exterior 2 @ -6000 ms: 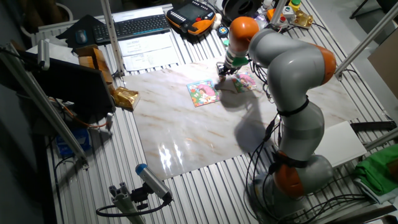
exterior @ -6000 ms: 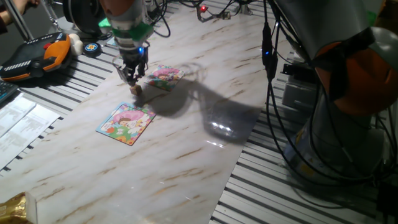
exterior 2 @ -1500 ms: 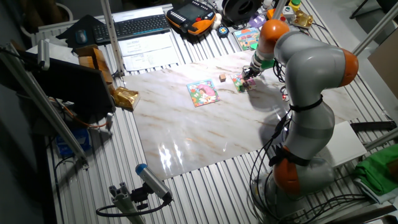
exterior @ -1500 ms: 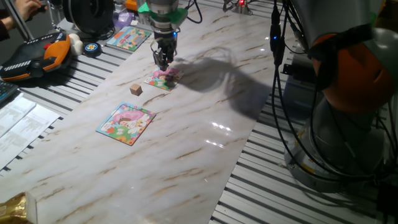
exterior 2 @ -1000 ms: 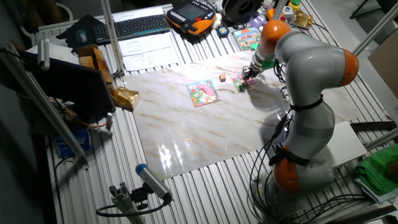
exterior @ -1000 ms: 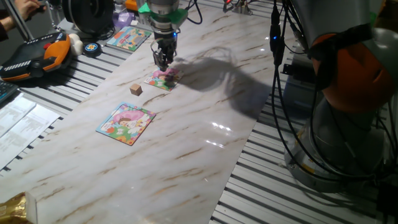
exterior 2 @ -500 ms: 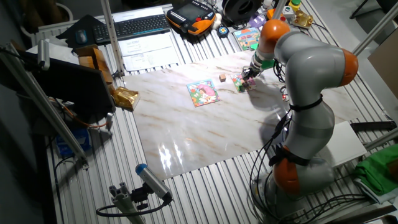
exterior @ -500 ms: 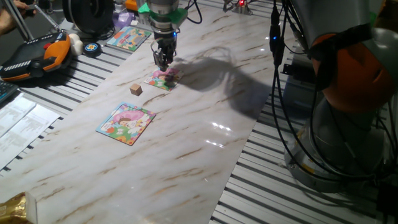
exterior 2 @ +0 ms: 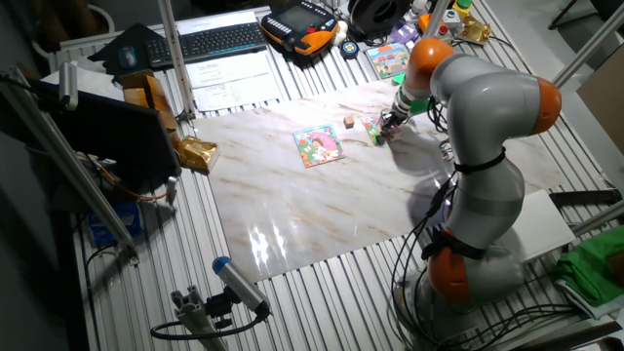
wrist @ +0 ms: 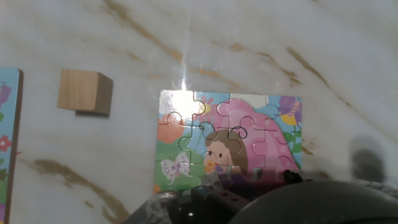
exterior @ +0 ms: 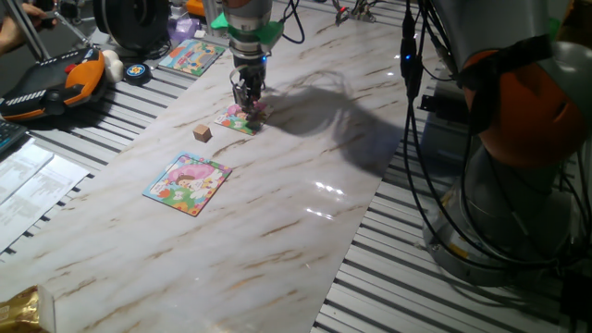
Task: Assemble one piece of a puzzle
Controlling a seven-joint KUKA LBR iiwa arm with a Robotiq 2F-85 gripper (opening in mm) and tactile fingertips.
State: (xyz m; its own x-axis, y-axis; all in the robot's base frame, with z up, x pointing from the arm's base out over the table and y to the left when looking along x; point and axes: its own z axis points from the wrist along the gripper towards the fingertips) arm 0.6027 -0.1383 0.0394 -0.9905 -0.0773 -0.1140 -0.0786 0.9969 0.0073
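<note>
The pink puzzle (exterior: 242,118) lies flat on the marble table; it also shows in the other fixed view (exterior 2: 374,127) and takes up the middle of the hand view (wrist: 227,140). My gripper (exterior: 248,100) stands upright right over its near edge, fingertips almost on it, and also shows from the other side (exterior 2: 388,122). In the hand view the gripper (wrist: 249,180) sits at the bottom edge, with a blurred purplish-pink piece (wrist: 270,177) between its close-set fingers, at the puzzle's lower right part. Whether the piece touches the puzzle I cannot tell.
A small tan cube (exterior: 202,133) lies left of the puzzle, also in the hand view (wrist: 84,92). A blue-edged puzzle (exterior: 188,182) lies nearer the front. A multicoloured puzzle (exterior: 190,55) and an orange-black pendant (exterior: 51,79) sit on the slatted bench behind.
Six seconds ago the gripper was by the tan cube; it moved to the pink puzzle. In the last half second it came down closer to the puzzle.
</note>
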